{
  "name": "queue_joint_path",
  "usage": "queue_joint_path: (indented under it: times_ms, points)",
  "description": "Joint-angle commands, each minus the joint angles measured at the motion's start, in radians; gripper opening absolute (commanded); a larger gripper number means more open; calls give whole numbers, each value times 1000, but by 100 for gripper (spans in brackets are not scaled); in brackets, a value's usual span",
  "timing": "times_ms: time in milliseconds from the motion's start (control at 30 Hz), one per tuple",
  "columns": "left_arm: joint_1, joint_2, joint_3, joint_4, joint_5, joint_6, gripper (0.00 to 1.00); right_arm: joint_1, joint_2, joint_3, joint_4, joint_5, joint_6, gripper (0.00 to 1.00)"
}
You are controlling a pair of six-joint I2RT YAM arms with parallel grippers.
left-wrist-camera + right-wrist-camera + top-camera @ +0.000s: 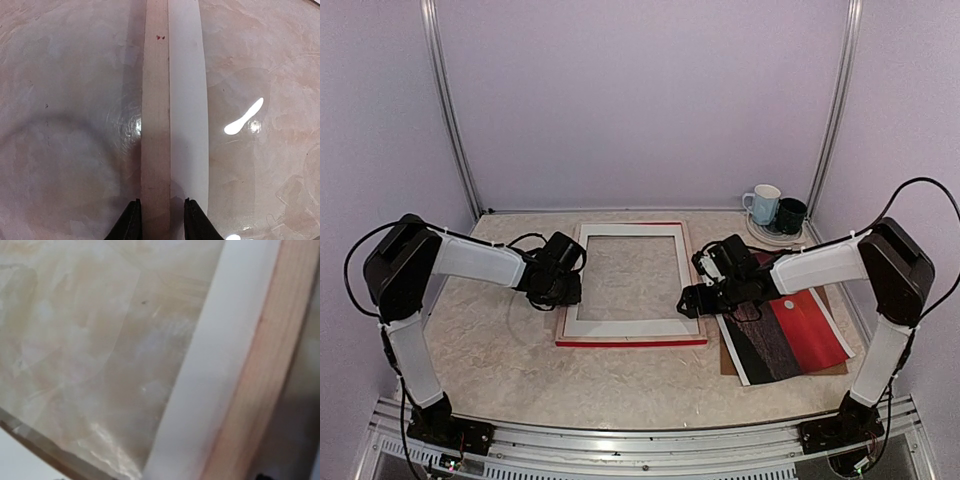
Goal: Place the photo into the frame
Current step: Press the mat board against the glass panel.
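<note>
While photo (805, 332) lies face up on bench (500, 350) right of frame (630, 326), insertion not begun | left hand (163, 220) astride frame rail, grip unclear | right hand (694, 298) at frame's right rail, state unclear

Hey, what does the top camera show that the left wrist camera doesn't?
Only the top view: the whole frame, the photo lying to its right, two mugs at the back, and the right gripper at the frame's right rail. Only the left wrist view: tiny red specks on the rail's wood, and the left gripper, fingertips flanking that strip. Both: the frame's left rail on the table.
</note>
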Motion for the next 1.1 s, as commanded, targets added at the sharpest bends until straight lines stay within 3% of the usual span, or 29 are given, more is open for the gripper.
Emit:
queue_joint_path:
  times_ms: [0,300,567,767,967,1067]
  points:
    - [-4,-61,53,-16,-28,8,30,-3,-86,29,-65,55,-25,81]
    - [-14,-181,17,-30,-12,-2,38,-20,-253,24,-196,179,-81,94]
    - [11,-175,101,-55,-85,22,46,-50,-353,-90,-192,179,-57,95]
    - [120,31,349,-59,-86,76,47,-50,-407,-166,-181,160,-23,95]
    - [208,345,780,-164,-44,134,48,-50,-446,-181,-207,174,-25,95]
    - [227,474,926,-199,-43,157,49,-50,-465,-186,-218,185,-26,95]
